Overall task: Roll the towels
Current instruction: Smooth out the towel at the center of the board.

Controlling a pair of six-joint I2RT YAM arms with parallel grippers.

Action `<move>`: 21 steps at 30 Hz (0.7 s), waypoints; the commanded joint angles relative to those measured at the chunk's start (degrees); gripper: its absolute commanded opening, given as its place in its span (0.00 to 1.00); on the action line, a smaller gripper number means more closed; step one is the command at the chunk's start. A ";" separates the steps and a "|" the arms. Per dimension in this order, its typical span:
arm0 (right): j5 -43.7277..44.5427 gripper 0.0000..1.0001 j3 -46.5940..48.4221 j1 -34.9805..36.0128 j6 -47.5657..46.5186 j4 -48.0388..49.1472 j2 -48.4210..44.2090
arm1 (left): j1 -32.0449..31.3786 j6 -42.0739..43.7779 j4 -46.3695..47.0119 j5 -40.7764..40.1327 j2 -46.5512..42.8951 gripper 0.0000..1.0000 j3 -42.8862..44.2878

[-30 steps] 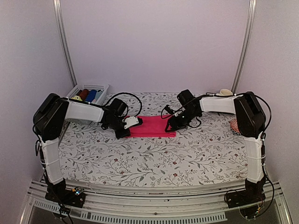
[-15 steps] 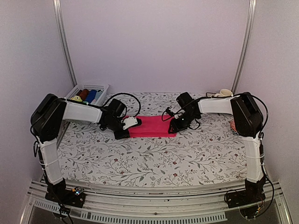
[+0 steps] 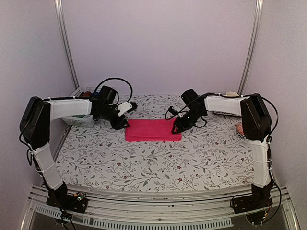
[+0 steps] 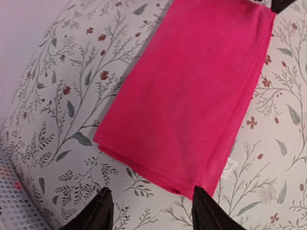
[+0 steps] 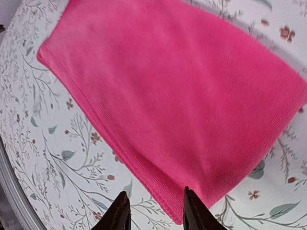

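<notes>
The hot pink towel lies folded flat in a rectangle on the floral tablecloth, a white tag at one corner. My left gripper hovers open and empty just off its left end; in the left wrist view the towel lies ahead of the spread fingers. My right gripper is open at the towel's right end; in the right wrist view one finger overlaps the towel's near corner. The lime-yellow towel is out of view.
A white lattice basket stands at the back left, mostly behind my left arm; its corner shows in the left wrist view. A round red-orange woven pad lies at the right edge. A cream object sits at the back right.
My left gripper has let go of the towel's left end and drawn back and up towards the basket. The towel now lies flat. My right gripper stays at the right end.
</notes>
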 commanded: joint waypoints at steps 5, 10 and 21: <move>-7.10 0.41 16.23 -4.89 4.98 0.62 1.65 | 1.76 -18.74 -4.64 2.93 12.40 0.55 24.01; -8.58 0.40 20.18 -6.11 8.49 3.76 7.83 | 1.66 -31.85 -7.30 7.59 19.72 0.44 32.75; -15.31 0.39 17.25 -6.10 13.06 13.10 14.05 | 0.89 -46.97 -3.70 12.57 14.67 0.43 20.70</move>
